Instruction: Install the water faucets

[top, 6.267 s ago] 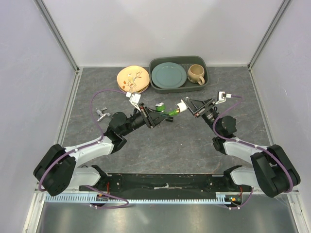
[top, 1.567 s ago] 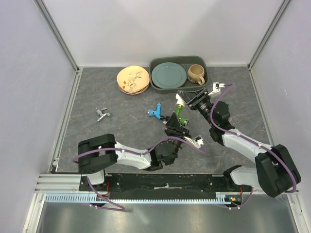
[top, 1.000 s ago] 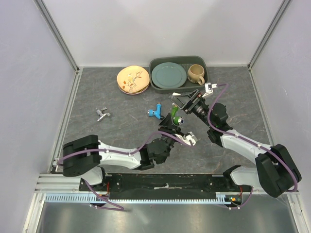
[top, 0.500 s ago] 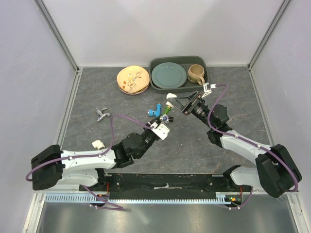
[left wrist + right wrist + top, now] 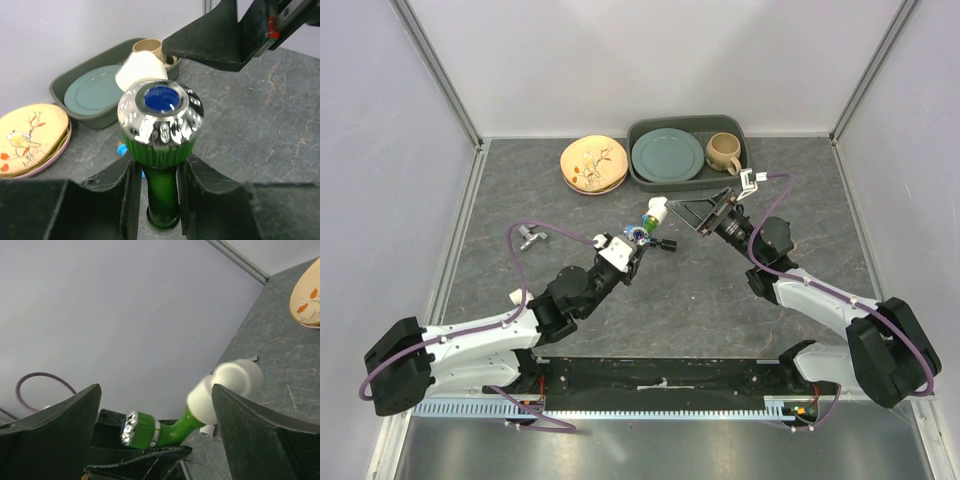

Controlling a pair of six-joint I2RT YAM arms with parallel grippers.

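Faucet [image 5: 162, 192] of glossy green plastic, chrome-capped with a blue centre, sits clamped in the left gripper [image 5: 628, 245]; a smooth white elbow fitting [image 5: 220, 395] on its far end lies just before the wide-spread right gripper [image 5: 688, 216].

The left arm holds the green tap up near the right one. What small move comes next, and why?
Probably close the right end effector on the white elbow fitting: it stands wide open with the fitting seen between its fingers, and the fitting sits on the end of the green faucet clamped in the left end effector.
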